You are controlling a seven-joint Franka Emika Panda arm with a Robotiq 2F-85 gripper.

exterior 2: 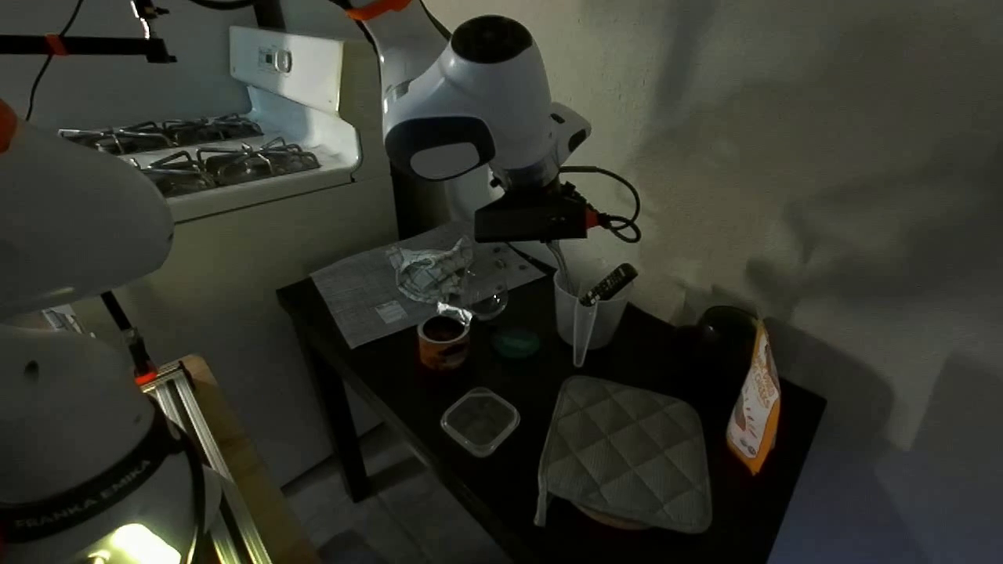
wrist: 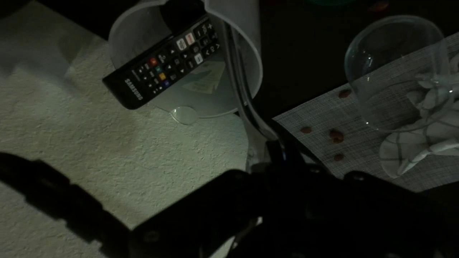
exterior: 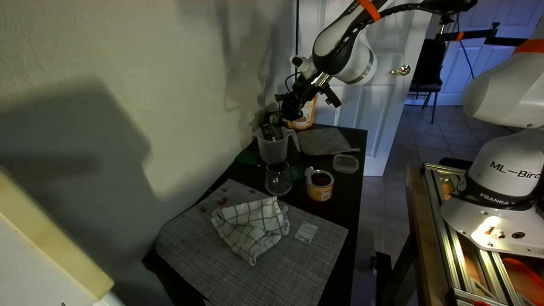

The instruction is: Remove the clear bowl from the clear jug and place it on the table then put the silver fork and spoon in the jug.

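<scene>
Firmly narrowed, my black pincer (wrist: 281, 154) grips one end of some slim, glossy silver metal cutlery (wrist: 241, 86); the rest reaches into the mouth of the tall, cylindrical jug (exterior: 272, 153) of cloudy clear plastic. Its far end is lost inside, so I cannot tell whether I have the fork, the spoon or both. Deep shadow swallows much of my pincer's outline in the wrist view, and in an exterior view a boxy black housing (exterior 2: 533, 222) hides it. A black plastic remote control (wrist: 163, 66) with coloured buttons leans in the jug, one end past the rim. The shallow, see-through, rounded-square bowl (exterior 2: 479, 421) lies on the nearly black desk (exterior: 344, 204), apart from the jug and near a quilted grey pot holder (exterior 2: 627, 454). By the grey woven placemat (exterior: 293, 272) is a bulbous clear glass (exterior: 278, 182); whether it stands on the weave or just beside it, I cannot tell.
</scene>
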